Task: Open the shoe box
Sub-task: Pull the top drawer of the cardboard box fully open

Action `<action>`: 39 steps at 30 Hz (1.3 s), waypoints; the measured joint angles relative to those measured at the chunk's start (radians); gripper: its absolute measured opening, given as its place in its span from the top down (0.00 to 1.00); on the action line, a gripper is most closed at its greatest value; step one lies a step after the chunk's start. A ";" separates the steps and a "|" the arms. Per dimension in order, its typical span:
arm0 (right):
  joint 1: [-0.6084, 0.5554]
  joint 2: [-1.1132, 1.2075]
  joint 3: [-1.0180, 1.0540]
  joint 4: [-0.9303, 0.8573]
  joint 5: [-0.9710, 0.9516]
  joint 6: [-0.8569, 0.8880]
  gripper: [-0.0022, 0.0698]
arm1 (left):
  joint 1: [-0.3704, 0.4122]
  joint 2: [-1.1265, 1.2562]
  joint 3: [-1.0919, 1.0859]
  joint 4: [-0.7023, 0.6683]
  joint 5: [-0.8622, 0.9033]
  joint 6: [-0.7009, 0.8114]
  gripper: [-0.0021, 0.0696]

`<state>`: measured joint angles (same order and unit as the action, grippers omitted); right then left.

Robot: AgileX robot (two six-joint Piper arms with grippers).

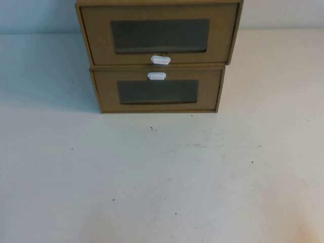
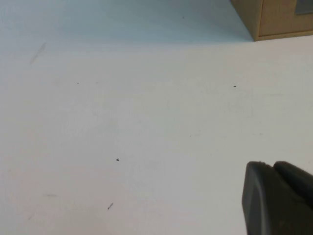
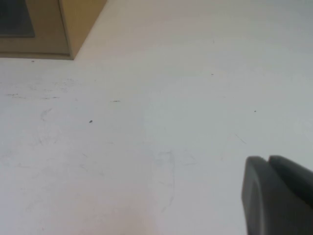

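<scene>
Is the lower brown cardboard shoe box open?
No, the lower box front sits flush; left gripper and right gripper hang over the white table, clear of it.

A white, faintly scuffed and speckled table (image 1: 162, 192) meets what seems a pale wall (image 1: 35, 15) behind.

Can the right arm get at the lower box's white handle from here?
Probably yes: the white handle faces open table, nothing standing before it. The right gripper, shut, hangs above the table off a corner of the lower box; the left gripper, shut, sits off the opposite corner.
</scene>
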<state>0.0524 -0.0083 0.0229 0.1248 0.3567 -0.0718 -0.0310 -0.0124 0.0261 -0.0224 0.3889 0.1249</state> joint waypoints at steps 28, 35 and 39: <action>0.000 0.000 0.000 0.000 0.000 0.000 0.99 | 0.000 0.000 0.000 0.003 0.000 0.000 0.98; 0.000 0.000 0.000 0.000 0.000 0.000 0.99 | 0.000 0.000 0.000 0.005 -0.006 -0.002 0.98; 0.000 0.000 0.000 0.000 0.000 0.000 0.99 | 0.000 0.000 0.000 -0.010 -0.026 -0.002 0.98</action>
<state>0.0524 -0.0083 0.0229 0.1248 0.3567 -0.0718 -0.0310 -0.0124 0.0261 -0.0324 0.3629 0.1231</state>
